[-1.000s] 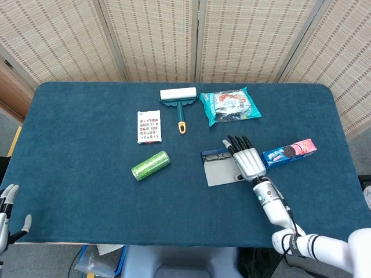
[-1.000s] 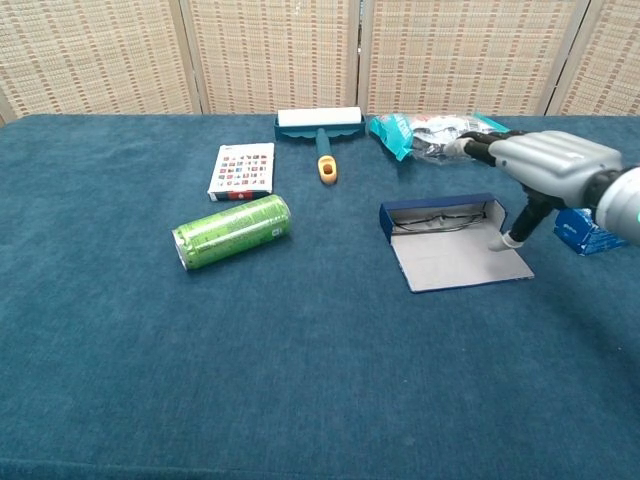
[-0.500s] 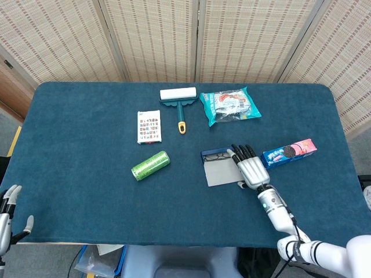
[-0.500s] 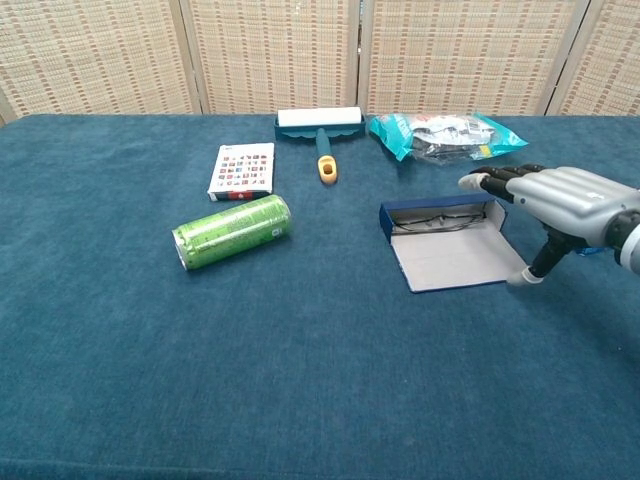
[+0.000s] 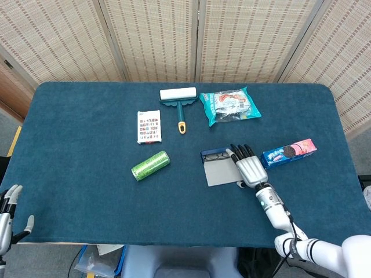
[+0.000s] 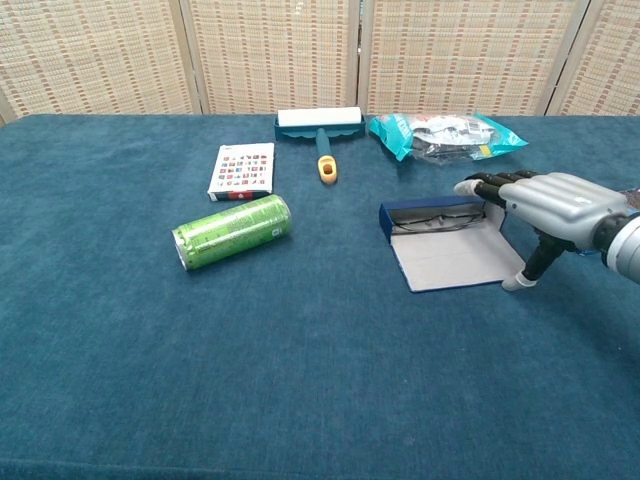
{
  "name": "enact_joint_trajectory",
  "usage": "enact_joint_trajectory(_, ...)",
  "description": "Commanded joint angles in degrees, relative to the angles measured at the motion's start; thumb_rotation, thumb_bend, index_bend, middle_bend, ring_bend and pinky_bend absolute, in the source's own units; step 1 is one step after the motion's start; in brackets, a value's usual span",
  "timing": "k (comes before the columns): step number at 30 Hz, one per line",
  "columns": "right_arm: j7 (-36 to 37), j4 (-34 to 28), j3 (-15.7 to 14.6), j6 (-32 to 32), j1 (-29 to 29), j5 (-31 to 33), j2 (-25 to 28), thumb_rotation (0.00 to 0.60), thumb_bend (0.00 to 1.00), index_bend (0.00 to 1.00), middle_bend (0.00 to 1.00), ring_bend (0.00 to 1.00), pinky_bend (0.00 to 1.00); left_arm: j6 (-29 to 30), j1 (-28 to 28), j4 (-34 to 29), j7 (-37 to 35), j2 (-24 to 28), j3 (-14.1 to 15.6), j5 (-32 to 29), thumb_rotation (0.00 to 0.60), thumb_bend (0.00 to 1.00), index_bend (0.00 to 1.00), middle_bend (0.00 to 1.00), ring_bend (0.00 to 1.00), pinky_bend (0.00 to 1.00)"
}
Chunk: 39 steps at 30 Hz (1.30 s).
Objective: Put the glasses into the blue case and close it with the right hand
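The blue case point(image 6: 440, 232) lies open at mid-right of the table, its grey-lined lid point(image 6: 455, 261) flat on the cloth toward me. The glasses point(image 6: 440, 220) lie inside its tray, also seen as glasses point(image 5: 217, 154) in the head view. My right hand point(image 6: 545, 205) hovers flat over the case's right end, fingers stretched left above the tray, thumb pointing down at the lid's right corner. It holds nothing. In the head view the right hand point(image 5: 248, 166) covers the case's right part point(image 5: 215, 164). My left hand point(image 5: 7, 217) hangs open at the table's near-left edge.
A green can point(image 6: 232, 231) lies on its side left of the case. A card box point(image 6: 242, 169), a lint roller point(image 6: 320, 132) and a snack bag point(image 6: 445, 135) lie farther back. A cookie box point(image 5: 289, 152) sits right of the hand.
My right hand slid right and toward me off the lid, then edged slightly back left, its thumb tip now by the lid's right corner. The case stays open.
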Motion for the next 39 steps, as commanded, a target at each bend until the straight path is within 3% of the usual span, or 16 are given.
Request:
enact_joint_trajectory(1, 0.08, 0.49, 0.3, -0.35, 0.16, -0.07, -0.27, 0.6, 0.1, 0.0, 0.0, 0.0, 0.0, -0.01, -0.01, 0.06, -0.05, -0.03, -0.02, -0.03, 0.6, 0.41, 0.0, 0.0, 0.0, 0.0)
enact_joint_trajectory(12, 1.21, 3.48, 0.78, -1.27, 0.63, -1.28, -2.02, 0.6, 0.2, 0.0, 0.0, 0.0, 0.0, -0.23, 0.15, 0.65, -0.54, -0.3, 0.04, -0.42, 0.6, 0.41, 0.0, 0.0, 0.0, 0.0)
enact_joint_trajectory(19, 2.39, 3.76, 1.21, -0.86, 0.57, -2.24, -1.94, 0.6, 0.32, 0.0, 0.0, 0.0, 0.0, -0.14, 0.28, 0.81, -0.8, -0.29, 0.07, -0.44, 0.6, 0.41, 0.0, 0.0, 0.0, 0.0)
enact_joint_trajectory(39, 2.04, 3.94, 4.61, -2.57, 3.21, -1.37, -1.5, 0.6, 0.34, 0.0, 0.0, 0.0, 0.0, -0.73, 0.38, 1.58, -1.15, -0.63, 0.01, -1.14, 0.6, 0.41, 0.0, 0.0, 0.0, 0.0)
